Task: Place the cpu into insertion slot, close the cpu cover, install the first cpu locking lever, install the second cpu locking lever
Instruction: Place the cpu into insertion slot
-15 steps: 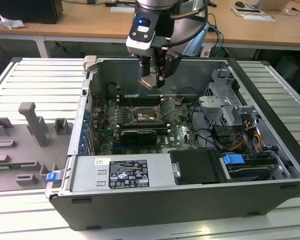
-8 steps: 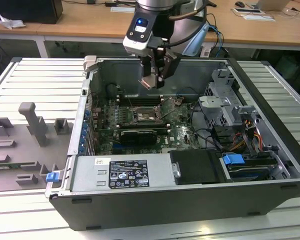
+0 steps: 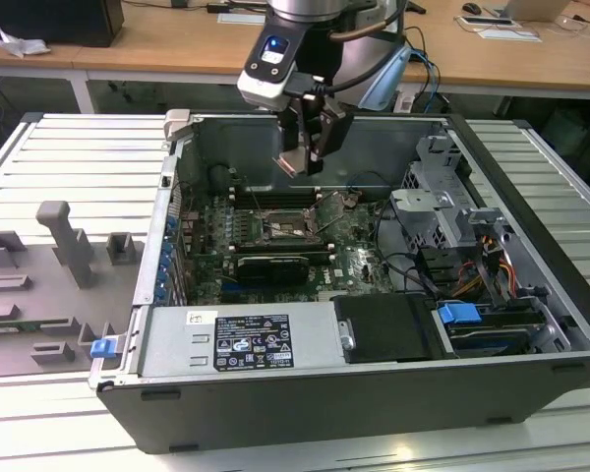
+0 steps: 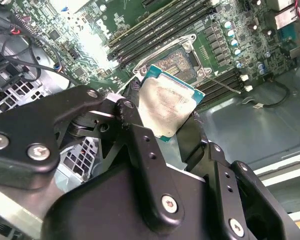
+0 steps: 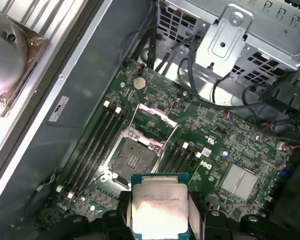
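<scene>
At the near edge of the open computer case [image 3: 374,408] lies a grey metal box [image 3: 177,339], smooth and flat, with a white label. Beside it is a black box [image 3: 388,324] with a blue plastic clip [image 3: 459,315]. The case rests on a desk [image 3: 69,147] of pale ribbed metal. Further in, on the floor of the case, lies the green board [image 3: 359,265], bumpy with tiny parts and thin wires. Near the middle of that board, toward the far wall of the case, sits the insertion slot [image 5: 132,160]. It is a dark square with a grey metal rim, and nothing is in it yet. Long thin black memory slots [image 5: 95,142] run along two of its sides. The cpu cover [image 5: 157,115], a thin shiny metal frame with a big square hole, is swung up and open at one side of the slot. A thin wire rod [image 4: 225,84] sticks out loose beside the slot; I think it is a locking lever, not hooked down. Above the slot hangs the end effector [image 3: 303,165], black and hard with round screws. Its two fingers are pressed tight on the edges of the cpu [image 5: 160,207]. The cpu is a small flat square with a dull, pale silver face and a thin blue-green edge. It is up in the air, apart from the slot. So none of the four jobs looks done: the chip is not in, the cover is open, and the levers are not set. Past the far wall stands a wooden desk [image 3: 177,39].
</scene>
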`<state>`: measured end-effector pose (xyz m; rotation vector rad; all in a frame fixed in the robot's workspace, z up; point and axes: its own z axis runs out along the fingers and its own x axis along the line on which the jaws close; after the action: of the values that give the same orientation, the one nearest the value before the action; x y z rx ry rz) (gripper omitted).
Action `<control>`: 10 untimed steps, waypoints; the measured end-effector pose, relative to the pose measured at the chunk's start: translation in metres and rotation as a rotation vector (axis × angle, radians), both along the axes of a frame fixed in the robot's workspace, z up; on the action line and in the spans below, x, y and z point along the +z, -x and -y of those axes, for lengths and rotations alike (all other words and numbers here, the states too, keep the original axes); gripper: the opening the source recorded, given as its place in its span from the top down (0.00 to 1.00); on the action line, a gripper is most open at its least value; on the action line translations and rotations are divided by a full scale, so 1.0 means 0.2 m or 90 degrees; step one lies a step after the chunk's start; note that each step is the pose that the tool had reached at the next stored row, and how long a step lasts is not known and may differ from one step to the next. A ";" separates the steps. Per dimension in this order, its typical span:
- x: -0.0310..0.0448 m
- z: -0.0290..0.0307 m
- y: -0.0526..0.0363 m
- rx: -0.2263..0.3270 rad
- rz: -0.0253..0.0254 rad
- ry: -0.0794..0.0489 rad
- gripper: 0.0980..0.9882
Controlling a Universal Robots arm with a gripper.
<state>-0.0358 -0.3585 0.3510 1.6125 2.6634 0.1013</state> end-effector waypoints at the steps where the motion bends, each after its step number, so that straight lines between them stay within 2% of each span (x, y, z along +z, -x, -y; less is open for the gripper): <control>1: -0.001 0.000 0.000 -0.004 0.0000 0.000 0.51; 10: -0.006 0.000 0.000 -0.051 0.0000 0.002 0.51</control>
<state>-0.0357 -0.3585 0.3499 1.7164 2.5928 0.0950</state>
